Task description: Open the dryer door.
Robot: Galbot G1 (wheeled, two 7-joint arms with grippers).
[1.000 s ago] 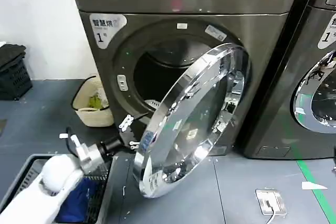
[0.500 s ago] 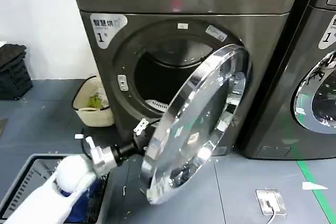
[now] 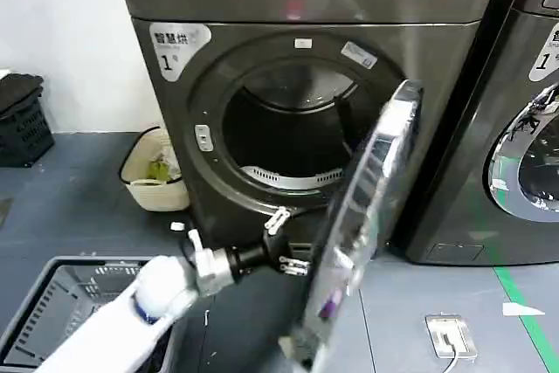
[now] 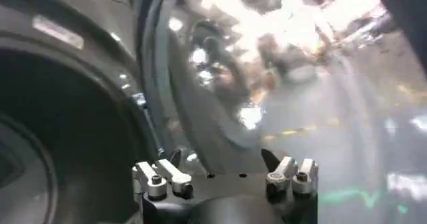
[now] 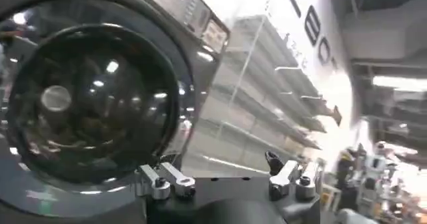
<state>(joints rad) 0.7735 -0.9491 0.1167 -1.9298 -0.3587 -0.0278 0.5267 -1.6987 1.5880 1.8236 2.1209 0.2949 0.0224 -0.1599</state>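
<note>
The dryer point(image 3: 297, 111) stands with its dark drum mouth mostly exposed, the round opening bare from the latch side across to the lower right, where the door still cuts across it. The door point(image 3: 362, 224) has swung well out on its right-hand hinges and is seen almost edge-on in the head view, a thin chrome rim running from the upper right of the opening down toward the floor; in the left wrist view its dark inner side and glass point(image 4: 220, 105) lie just ahead of the fingers. By the look of it the task is mostly done: the door is unlatched and stands about square to the machine's front, and all that may be left is a last push wider and drawing the arm clear. The left gripper point(image 3: 286, 246) reaches in low before the opening, just beside the door's inner face, its fingers point(image 4: 160, 177) spread apart and gripping nothing; whether they touch the door I cannot tell. The right gripper point(image 5: 227, 179) is off to the side facing the other machine's door point(image 5: 90, 102), fingers likewise parted and empty. A basket point(image 3: 61, 299) sits near the left arm.
</note>
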